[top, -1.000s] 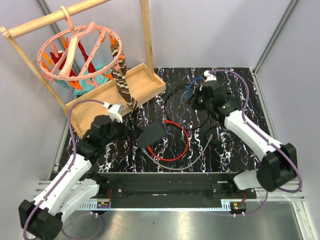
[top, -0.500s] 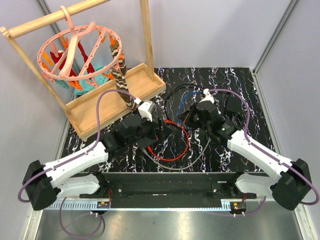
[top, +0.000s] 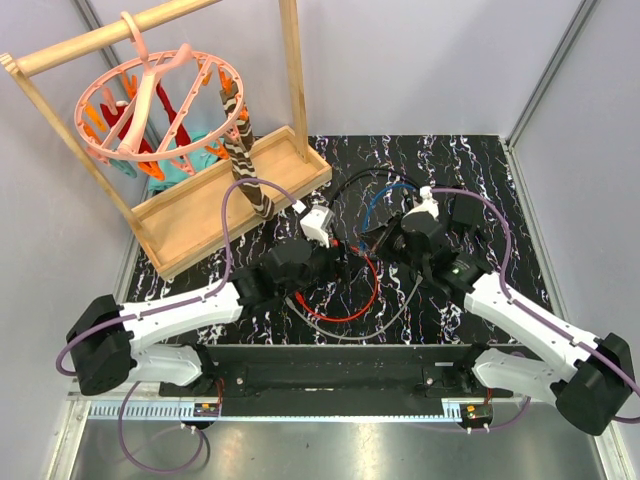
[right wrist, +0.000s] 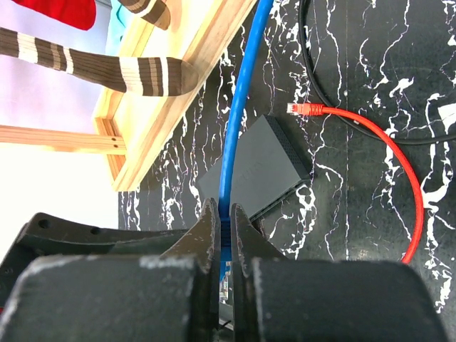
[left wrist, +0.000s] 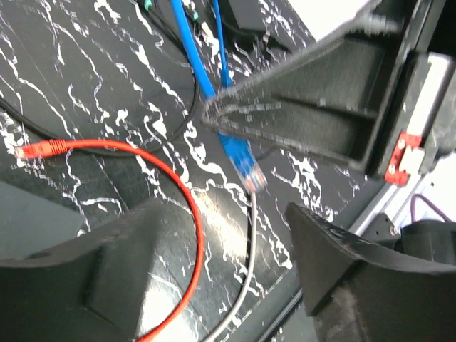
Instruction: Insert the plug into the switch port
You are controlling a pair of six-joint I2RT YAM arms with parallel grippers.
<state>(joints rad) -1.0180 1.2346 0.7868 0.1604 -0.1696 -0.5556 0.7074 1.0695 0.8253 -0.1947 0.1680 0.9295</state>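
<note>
Nearest the bases, note a grey cable (left wrist: 249,242) curving over the black marbled table (left wrist: 78,64). Just beyond, find the left gripper (left wrist: 228,228) low over that table, jaws standing wide, nothing between them, only table and the loop of the red cable (left wrist: 121,148) showing below. Just beside it, place the switch (right wrist: 249,167): flat on the table, near the wooden tray (right wrist: 178,92). Cannot tell whether the left gripper's near finger touches it. Take the switch port (right wrist: 288,165) to sit in the darker short edge turned toward the red cable's end; cannot make out single sockets. A little farther on, find the right gripper (right wrist: 222,214) pinched narrow on the blue cable (right wrist: 242,100), right behind the plug (left wrist: 242,158), clear tip poking out free and apart from the switch. Farther back, pass a black cord (top: 345,185) and the pink peg hanger (top: 150,100) on its wooden rack; no part in this job.

Reads as the approach step: plug in hand, not yet at the port. Calls next for passing the plug from the right gripper to the left, then squaring the plug's tip to the port edge and sliding straight in. Looks fiddly, given a slack cable and a light box apt to skid.
</note>
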